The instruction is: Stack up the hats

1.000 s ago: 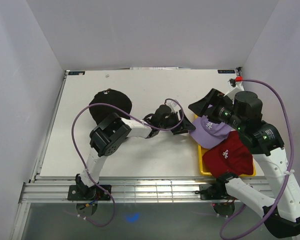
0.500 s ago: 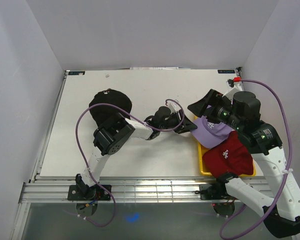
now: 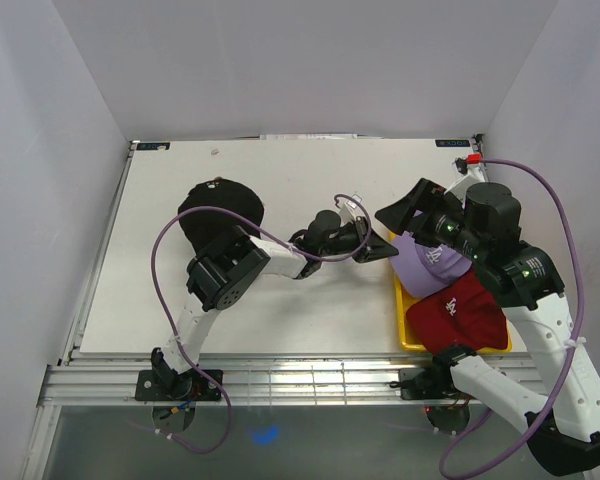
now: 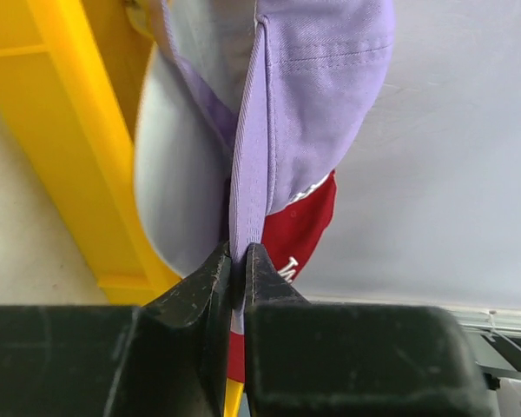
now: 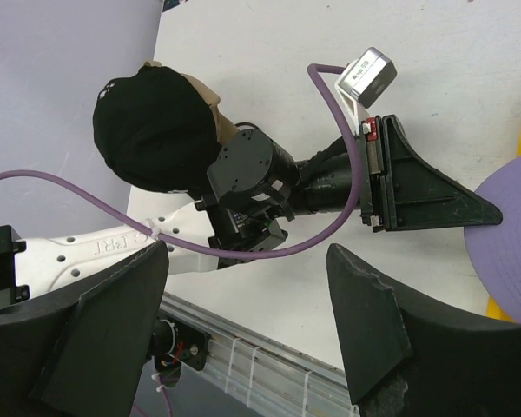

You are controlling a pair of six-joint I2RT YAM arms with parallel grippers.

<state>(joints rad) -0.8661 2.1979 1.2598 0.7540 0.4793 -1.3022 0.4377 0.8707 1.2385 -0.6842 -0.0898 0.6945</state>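
Right now the left gripper (image 4: 237, 256) is clamped on the brim edge of the lavender cap (image 4: 313, 104), jaws nearly together w/ only the thin fabric btwn them. The brim stands on edge in the wrist cam, crown hanging beyond it. From the top cam the cap lies at the far end of the yellow tray (image 3: 402, 310), on the right side of the table (image 3: 310, 170), w/ its brim sticking out past the tray's left rim to the fingers. Its crown overlaps the dark red cap (image 3: 460, 312), which fills the near part of the tray. The left arm stretches rightward across the table mid-section. The right gripper (image 3: 412, 208) hangs above the tray's far-left corner, just beside the lavender cap, jaws spread wide & nothing btwn them. Well apart, on the table's left, sits the black cap (image 3: 220, 212); the right wrist cam shows a bit of a tan cap (image 5: 207, 94) peeking out from under it.
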